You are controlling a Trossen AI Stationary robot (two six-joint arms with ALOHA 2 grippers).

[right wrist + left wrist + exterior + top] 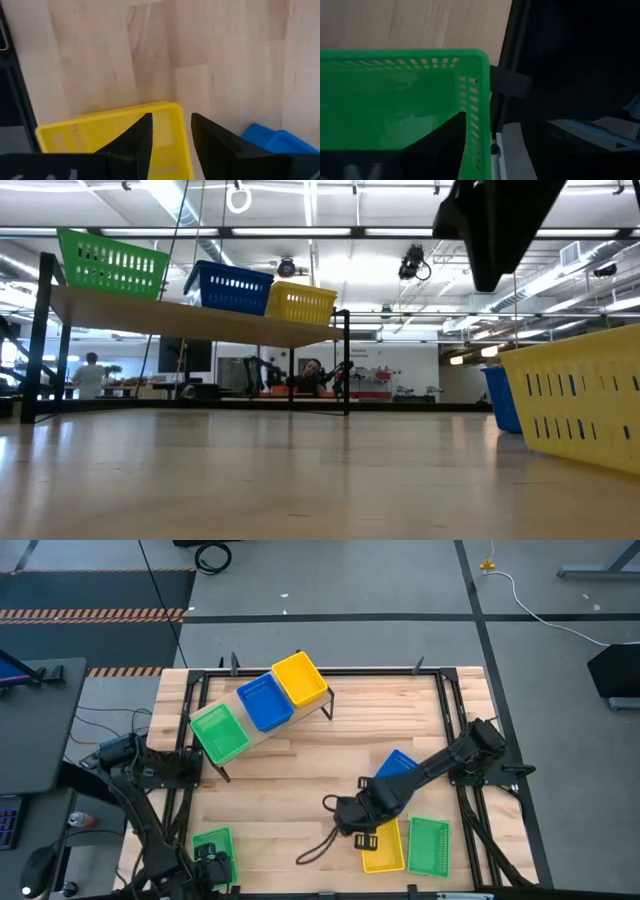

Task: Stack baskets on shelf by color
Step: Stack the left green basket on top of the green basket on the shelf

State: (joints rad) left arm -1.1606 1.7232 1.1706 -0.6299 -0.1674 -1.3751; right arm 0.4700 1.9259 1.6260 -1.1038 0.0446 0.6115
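On the shelf [272,732] stand a green basket [220,732], a blue basket [265,700] and a yellow basket [300,680], each on its flat bottom. My left gripper [212,862] is open over a green basket [395,105] at the table's near left corner. One finger [445,145] is over the inside, beside a wall. The other finger is lost against the dark. My right gripper [170,117] is open and points down above a yellow basket [115,130] on the table. Beside it lie a blue basket [397,764] and a green basket [428,845].
A black cord loop [318,842] hangs from my right arm's wrist, above the table left of the yellow basket. Black frame rails [455,720] run along the table's edges. The slatted tabletop [300,770] between the shelf and the near baskets is bare wood. People show in the room behind [90,370].
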